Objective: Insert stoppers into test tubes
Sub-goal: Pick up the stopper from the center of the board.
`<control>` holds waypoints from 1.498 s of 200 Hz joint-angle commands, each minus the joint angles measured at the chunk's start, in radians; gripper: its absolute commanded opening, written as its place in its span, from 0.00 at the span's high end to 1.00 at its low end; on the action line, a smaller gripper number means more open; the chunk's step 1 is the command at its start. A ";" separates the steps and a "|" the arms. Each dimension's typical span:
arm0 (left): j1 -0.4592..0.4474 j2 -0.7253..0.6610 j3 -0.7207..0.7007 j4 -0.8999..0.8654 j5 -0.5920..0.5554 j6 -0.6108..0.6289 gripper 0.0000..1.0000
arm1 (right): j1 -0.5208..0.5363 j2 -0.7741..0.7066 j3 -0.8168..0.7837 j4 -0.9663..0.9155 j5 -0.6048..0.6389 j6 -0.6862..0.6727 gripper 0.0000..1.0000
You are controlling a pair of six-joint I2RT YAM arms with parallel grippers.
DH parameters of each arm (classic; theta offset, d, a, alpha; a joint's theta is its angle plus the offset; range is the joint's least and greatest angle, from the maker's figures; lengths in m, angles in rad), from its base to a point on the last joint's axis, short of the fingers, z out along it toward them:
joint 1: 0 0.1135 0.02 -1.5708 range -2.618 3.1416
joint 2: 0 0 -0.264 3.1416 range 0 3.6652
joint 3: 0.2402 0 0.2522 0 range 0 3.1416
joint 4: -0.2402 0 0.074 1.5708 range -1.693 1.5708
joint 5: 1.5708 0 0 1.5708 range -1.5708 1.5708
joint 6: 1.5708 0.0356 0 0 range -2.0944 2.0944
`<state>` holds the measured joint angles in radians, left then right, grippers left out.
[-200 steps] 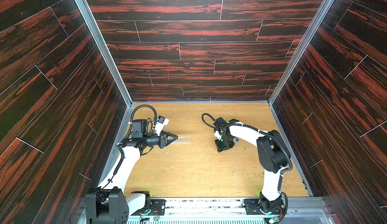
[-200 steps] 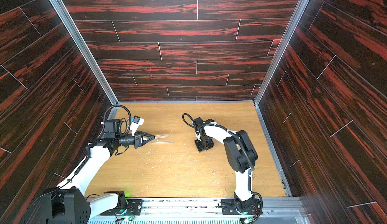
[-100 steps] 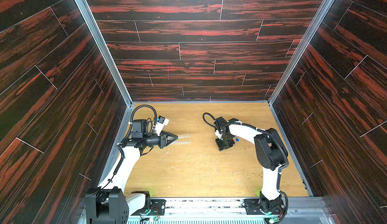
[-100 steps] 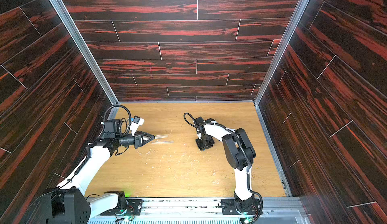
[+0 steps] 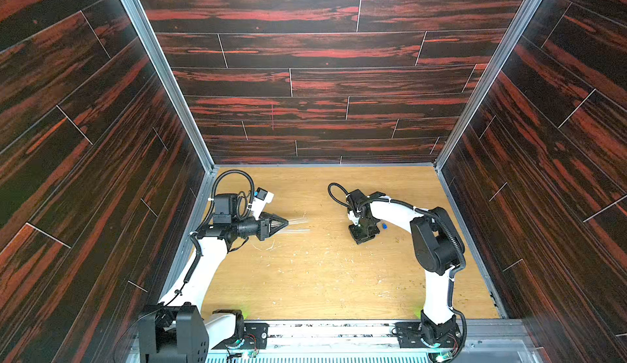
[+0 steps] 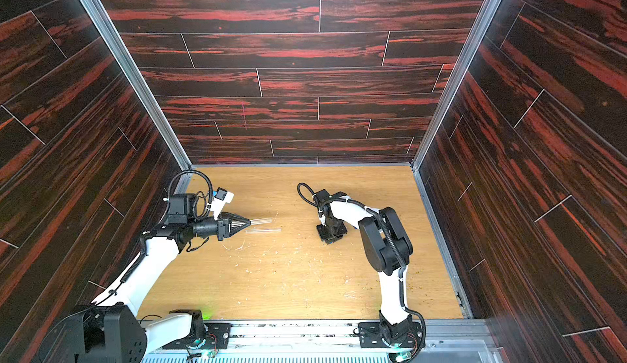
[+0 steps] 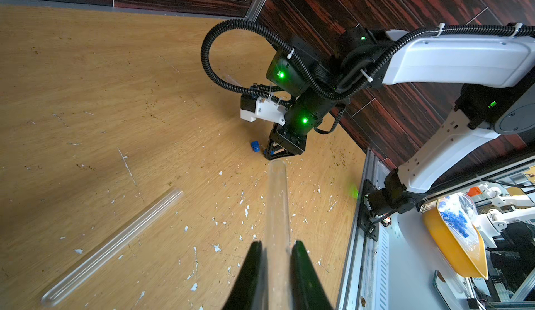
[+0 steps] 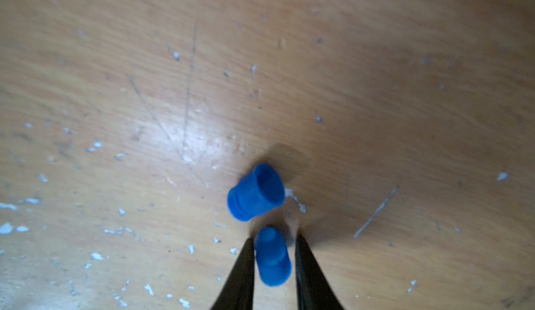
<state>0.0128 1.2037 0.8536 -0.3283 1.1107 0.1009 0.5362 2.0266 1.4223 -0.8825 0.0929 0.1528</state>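
My left gripper [image 7: 276, 246] is shut on a clear test tube [image 7: 277, 201], held level above the table with its open end toward the right arm. A second test tube [image 7: 113, 244] lies on the wood beside it; both show faintly in a top view, the held test tube [image 5: 298, 221] and the lying test tube [image 5: 299, 230]. My right gripper [image 8: 273, 237] points down at the table, its jaws narrowly open around a small blue stopper [image 8: 272, 256]; one finger touches it and a thin gap shows at the other. A second stopper [image 8: 256, 192] lies just beyond the fingertips.
The wooden table [image 5: 322, 276] is scratched and flecked with pale debris. Dark panel walls enclose it on three sides, and a metal rail [image 5: 339, 330] runs along the front. A yellow bowl [image 7: 454, 244] sits outside the cell.
The right gripper's jaws have narrowed around the blue stopper and its wrist has shifted slightly. The left arm and its tube have not moved.
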 commanded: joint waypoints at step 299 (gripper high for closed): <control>-0.048 0.045 0.011 0.003 -0.001 -0.002 1.00 | 0.071 -0.395 -0.156 0.078 0.104 -0.047 0.84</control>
<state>-0.0238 1.2419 0.8520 -0.3237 1.0992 0.1032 0.5789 1.7439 1.2953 -0.8421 0.1665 0.1364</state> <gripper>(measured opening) 0.182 0.168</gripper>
